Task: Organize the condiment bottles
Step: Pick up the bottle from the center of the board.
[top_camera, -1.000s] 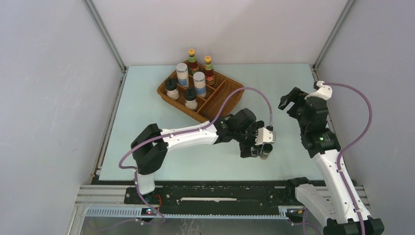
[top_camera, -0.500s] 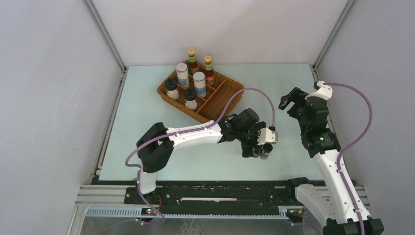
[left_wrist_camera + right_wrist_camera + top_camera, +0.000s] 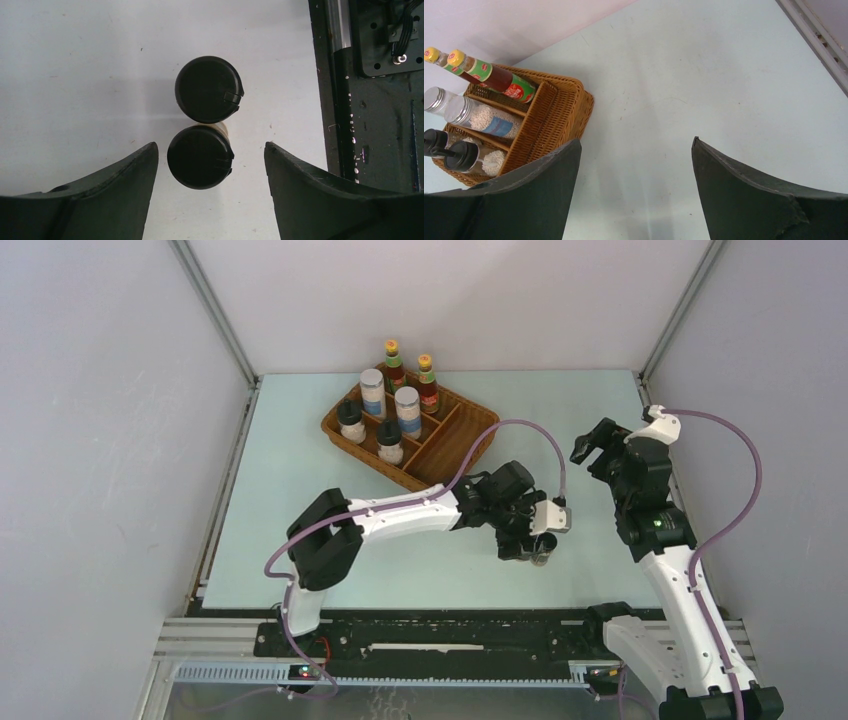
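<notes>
1. Left gripper [image 3: 530, 543]: over the last second it has edged rightward and its jaws have drawn inward. They now bracket one tiny dark black-capped vial [image 3: 200, 156] with a gap on each side, so nothing is held yet.
2. Second tiny dark vial [image 3: 209, 89]: upright, touching the first, just beyond the jaws. Both stand on the pale tabletop [image 3: 300, 490], near right, well apart from the tray.
3. Brown wicker divided tray [image 3: 360, 455], far, left of centre: contents unchanged. It holds two slim red-brown sauce bottles [image 3: 392, 365], two silver-lidded jars [image 3: 407, 410] and two black-capped shakers [image 3: 389, 442].
4. Right gripper [image 3: 590, 448]: unmoved, raised at the far right, jaws wide, empty.
5. Our judgement: we take the narrowing as the start of a grasp. Six bottles are filed and these two remain. The touching neighbour may tip when the first is lifted.
</notes>
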